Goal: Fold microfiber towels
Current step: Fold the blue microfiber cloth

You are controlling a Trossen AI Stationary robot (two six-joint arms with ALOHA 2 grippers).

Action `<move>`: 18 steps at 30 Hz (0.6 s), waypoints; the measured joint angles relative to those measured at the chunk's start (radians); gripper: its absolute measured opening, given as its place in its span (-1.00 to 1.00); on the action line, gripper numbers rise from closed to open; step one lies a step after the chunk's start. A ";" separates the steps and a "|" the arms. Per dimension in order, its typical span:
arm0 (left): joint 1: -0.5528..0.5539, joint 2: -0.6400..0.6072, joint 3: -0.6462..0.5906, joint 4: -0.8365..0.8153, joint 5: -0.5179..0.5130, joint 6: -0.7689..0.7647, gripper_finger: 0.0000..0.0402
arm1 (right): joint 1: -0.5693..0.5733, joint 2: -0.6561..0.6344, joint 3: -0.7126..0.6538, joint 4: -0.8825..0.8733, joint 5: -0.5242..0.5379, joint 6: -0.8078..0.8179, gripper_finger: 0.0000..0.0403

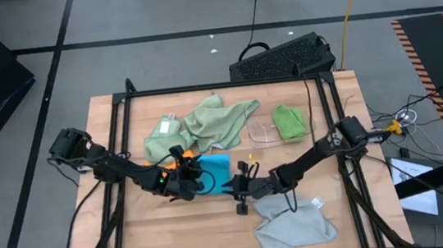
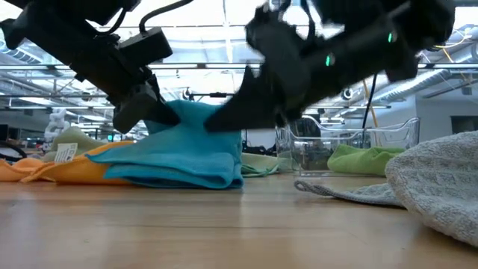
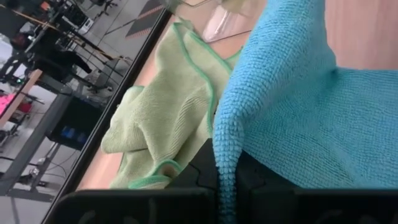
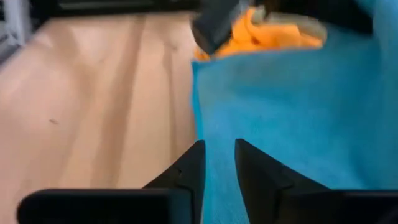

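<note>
A: Towels are soft and light here. The blue towel [image 1: 214, 173] lies in the middle of the high view, partly on the orange towel [image 1: 178, 163], and it bends over itself easily.

B: Who holds it?

A: The left gripper [image 1: 188, 185] is closed on its edge; in the left wrist view the hem [image 3: 225, 163] goes down between the fingers. The right gripper [image 4: 217, 163] is just beside the blue cloth, fingers narrow with a small gap, and I cannot tell if they pinch anything.

B: Where to take hold?

A: I think at a corner or hem. The cloth is limp, so a middle grip only bunches it.
</note>
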 joint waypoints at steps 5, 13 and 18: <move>-0.006 0.000 0.000 0.011 0.001 0.003 -0.95 | -0.053 0.060 0.000 0.061 0.001 0.014 -0.78; -0.058 0.000 0.000 0.034 0.006 0.026 -0.95 | -0.118 0.122 0.000 0.058 -0.002 0.092 -0.98; -0.097 0.000 0.000 0.037 0.099 0.023 -0.95 | -0.134 0.133 0.000 0.062 0.000 0.135 -0.99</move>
